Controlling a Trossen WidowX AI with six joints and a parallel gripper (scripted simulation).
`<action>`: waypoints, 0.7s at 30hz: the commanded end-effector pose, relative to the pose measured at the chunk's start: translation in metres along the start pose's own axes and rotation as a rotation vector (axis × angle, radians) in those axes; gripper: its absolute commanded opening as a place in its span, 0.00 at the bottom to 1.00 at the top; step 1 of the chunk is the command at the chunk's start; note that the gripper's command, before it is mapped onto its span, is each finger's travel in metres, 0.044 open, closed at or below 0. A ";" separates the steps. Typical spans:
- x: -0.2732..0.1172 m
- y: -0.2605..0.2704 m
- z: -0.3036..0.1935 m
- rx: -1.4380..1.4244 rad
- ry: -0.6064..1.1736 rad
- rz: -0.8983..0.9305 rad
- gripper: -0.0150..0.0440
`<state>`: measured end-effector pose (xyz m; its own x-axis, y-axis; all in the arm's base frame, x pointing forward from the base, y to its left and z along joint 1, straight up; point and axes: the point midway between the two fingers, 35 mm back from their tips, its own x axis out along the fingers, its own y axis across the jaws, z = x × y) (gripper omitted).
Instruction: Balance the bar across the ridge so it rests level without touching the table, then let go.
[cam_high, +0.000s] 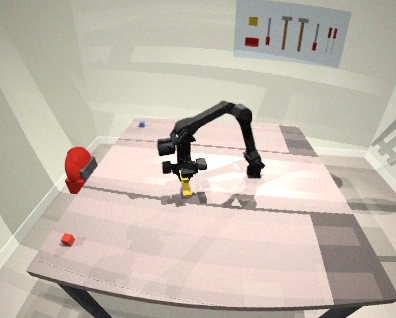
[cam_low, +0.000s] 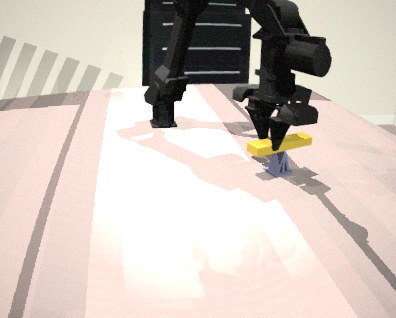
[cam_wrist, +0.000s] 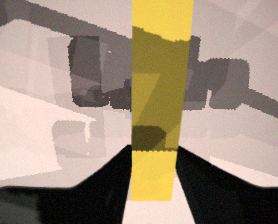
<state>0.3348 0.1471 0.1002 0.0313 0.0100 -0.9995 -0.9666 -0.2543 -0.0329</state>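
While my gripper (cam_low: 270, 141) stands over the ridge (cam_low: 279, 164), findings are:

Grip state: fingers clamped on the bar (cam_low: 280, 143), near its middle.
Bar location: lying across the top of the ridge, both ends off the tabletop (cam_low: 150, 225); whether it bears fully on the ridge I cannot tell.
Bar attitude: close to level in the exterior view.
Long axis: horizontal, running straight away from the wrist camera, crosswise to the ridge.
Handling, judged: rigid, light, smooth-faced; likely to slide or tip if off-centre.
Hold point, judged: mid-length, directly over the ridge, gripping the two long side faces.
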 end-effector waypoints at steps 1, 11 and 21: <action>0.000 0.000 0.000 0.000 0.000 0.000 0.25; 0.000 0.000 0.000 0.000 0.000 0.000 0.52; 0.000 0.000 0.000 0.000 0.000 0.000 0.54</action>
<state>0.3348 0.1471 0.1003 0.0314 0.0100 -0.9995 -0.9666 -0.2543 -0.0329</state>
